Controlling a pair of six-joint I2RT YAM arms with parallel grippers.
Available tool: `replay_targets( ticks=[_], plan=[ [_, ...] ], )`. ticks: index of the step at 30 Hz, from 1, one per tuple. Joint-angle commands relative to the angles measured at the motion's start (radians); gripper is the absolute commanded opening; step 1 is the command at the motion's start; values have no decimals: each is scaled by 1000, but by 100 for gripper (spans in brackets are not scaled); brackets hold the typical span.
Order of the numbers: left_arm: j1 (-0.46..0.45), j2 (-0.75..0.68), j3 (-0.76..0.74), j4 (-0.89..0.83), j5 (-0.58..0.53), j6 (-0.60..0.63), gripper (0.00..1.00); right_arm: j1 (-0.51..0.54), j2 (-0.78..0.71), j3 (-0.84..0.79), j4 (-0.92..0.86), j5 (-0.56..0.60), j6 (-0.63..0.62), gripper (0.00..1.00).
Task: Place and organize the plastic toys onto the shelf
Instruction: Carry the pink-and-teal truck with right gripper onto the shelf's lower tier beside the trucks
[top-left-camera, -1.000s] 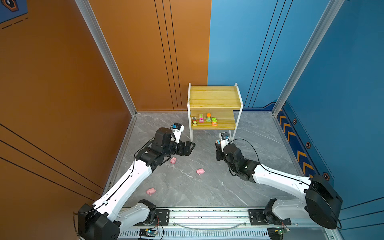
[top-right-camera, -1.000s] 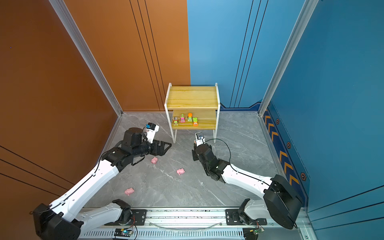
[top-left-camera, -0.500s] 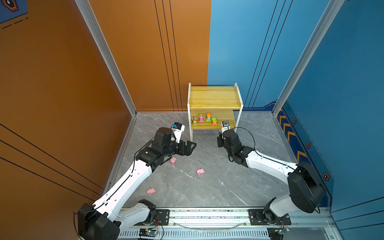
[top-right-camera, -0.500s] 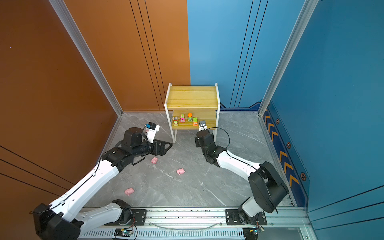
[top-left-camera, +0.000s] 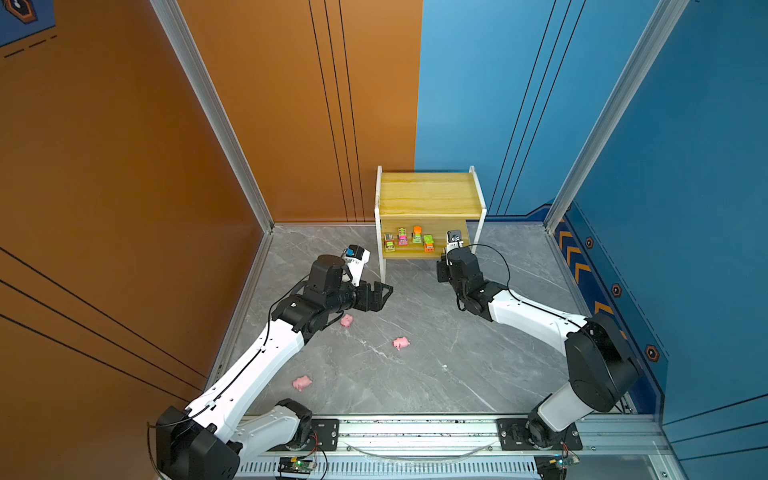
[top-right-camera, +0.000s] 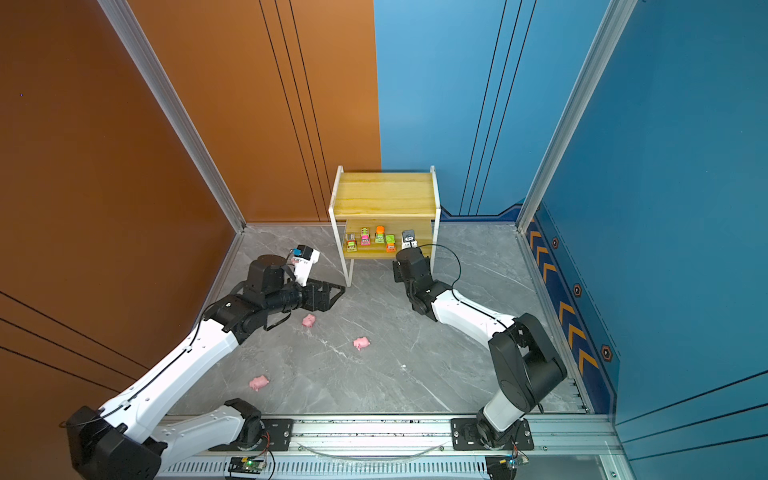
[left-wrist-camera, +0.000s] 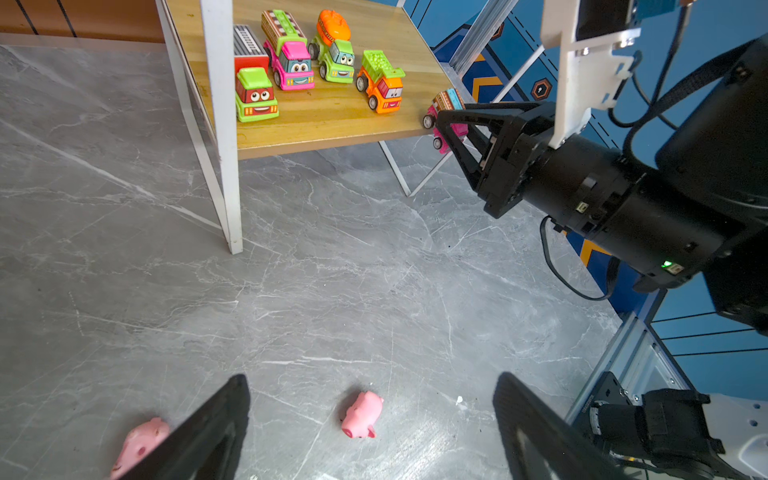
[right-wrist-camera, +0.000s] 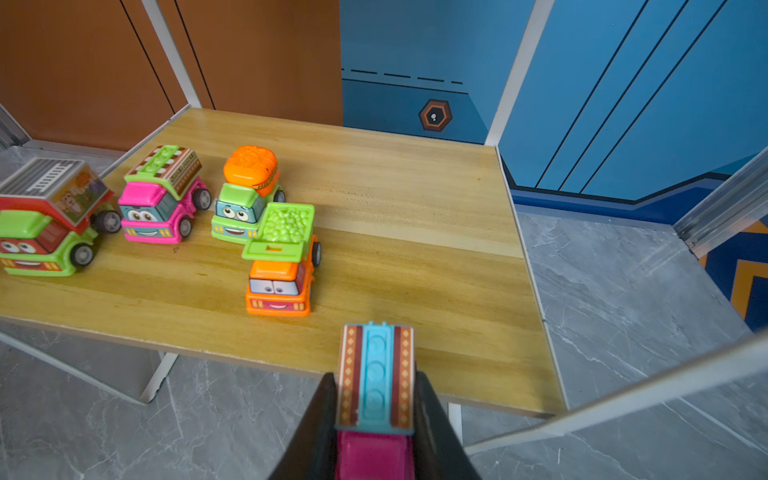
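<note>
Right tool – pink truck; shelf – four trucks

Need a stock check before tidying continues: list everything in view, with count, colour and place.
Two-tier wooden shelf with white metal frame: one, pale yellow, against the back wall.
Boxy plastic toy trucks: four, green, pink and orange, on the lower board.
Dark pink toy truck with blue-striped roof: one, held at the lower board's front edge.
Rounded pink toy pigs: three, on the grey floor.
Left hand: open, above the floor near a pig.
Right hand: shut on the dark pink truck.
</note>
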Motion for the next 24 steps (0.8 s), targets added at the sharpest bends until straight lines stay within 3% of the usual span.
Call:
replay_targets(
  ticks=[1, 24],
  plan=[
    [-9, 7, -18, 12, 34, -9, 93, -11, 18, 47, 21, -15, -24, 21],
    [-9, 15, -22, 17, 43, -12, 93, -34, 154, 162, 95, 36, -32, 21]
  ],
)
